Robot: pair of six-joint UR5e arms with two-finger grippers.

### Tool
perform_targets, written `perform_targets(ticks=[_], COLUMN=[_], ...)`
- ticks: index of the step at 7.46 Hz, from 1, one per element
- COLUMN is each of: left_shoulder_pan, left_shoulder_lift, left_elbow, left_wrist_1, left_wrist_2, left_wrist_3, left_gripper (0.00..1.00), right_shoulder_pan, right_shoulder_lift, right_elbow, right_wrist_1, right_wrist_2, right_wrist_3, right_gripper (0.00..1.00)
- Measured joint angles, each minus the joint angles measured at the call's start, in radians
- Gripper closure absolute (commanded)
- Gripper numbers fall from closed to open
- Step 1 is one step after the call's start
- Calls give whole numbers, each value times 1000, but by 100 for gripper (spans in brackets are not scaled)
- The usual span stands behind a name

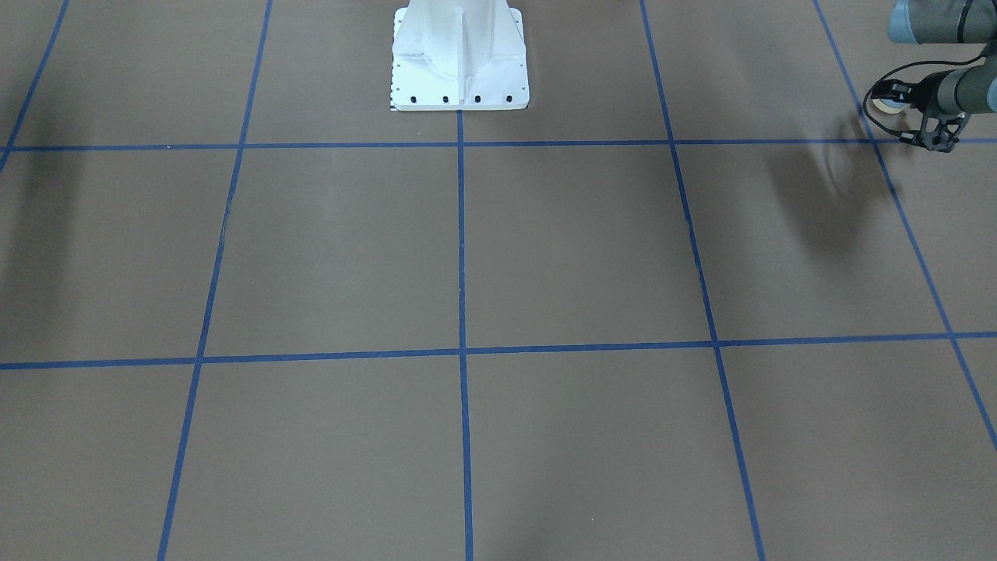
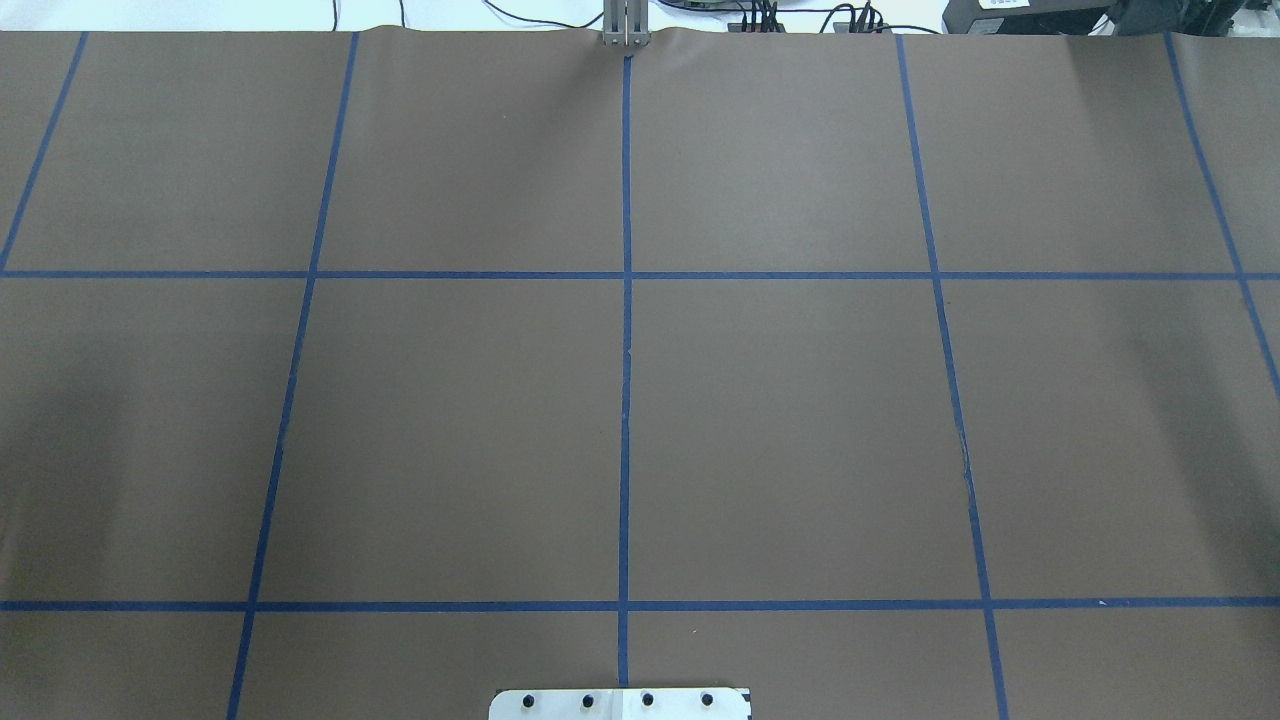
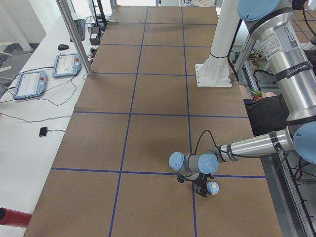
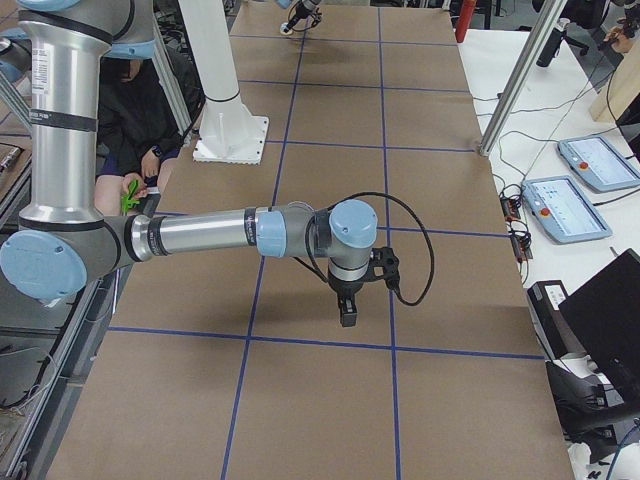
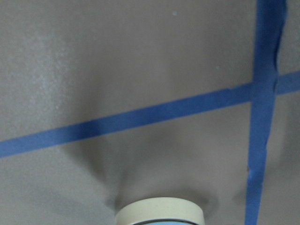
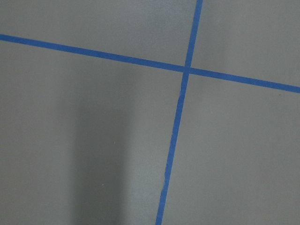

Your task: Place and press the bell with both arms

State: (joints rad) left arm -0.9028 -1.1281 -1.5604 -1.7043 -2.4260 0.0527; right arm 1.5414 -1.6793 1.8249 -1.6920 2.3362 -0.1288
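The light-blue bell with its cream ring [image 3: 213, 187] sits in my left gripper [image 1: 894, 100], low over the brown table near a blue tape crossing. In the front view the bell [image 1: 883, 101] shows at the far right edge. In the left wrist view only its cream ring [image 5: 159, 213] shows at the bottom, with its shadow on the paper. My right gripper [image 4: 346, 312] points down, well above the table's other end. It shows only in the right side view, so I cannot tell if it is open. The right wrist view shows only paper and tape.
The white pedestal [image 1: 459, 66] stands at the robot's side of the table [image 2: 620, 704]. A person [image 4: 130, 120] sits beside it. Tablets [image 3: 29, 84] and cables lie on the white bench along the far side. A red cylinder [image 3: 12, 217] lies at the corner.
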Motion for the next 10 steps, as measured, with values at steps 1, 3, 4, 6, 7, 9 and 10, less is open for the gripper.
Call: perform_targets(ticks=[1,3,4,6,7,9,10], left_shoulder_pan=[3,5,5,3,1,-8,-22], left_shoulder_lift=[2,7,8,26,47,66,59], left_elbow=[0,-1,-4,-43,-86,-169,-200], left_wrist_1=[0,-1,-2,0,3,9,11], left_wrist_2=[0,1,1,1,1,1,2], left_wrist_3=[0,0,3,5,4,-3,-5], left_gripper=[62,79,79,80,80,80,80], right_shoulder_pan=[0,0,0,0,0,0,0], right_shoulder_lift=[0,0,0,-1,-1,-1,-1], right_elbow=[2,4,5,6,6,6,6], right_wrist_1=[0,0,0,0,0,0,0], right_wrist_2=[0,1,1,2,3,4,4], right_wrist_3=[0,0,1,3,4,6,6], right_gripper=[0,0,0,0,0,0,0])
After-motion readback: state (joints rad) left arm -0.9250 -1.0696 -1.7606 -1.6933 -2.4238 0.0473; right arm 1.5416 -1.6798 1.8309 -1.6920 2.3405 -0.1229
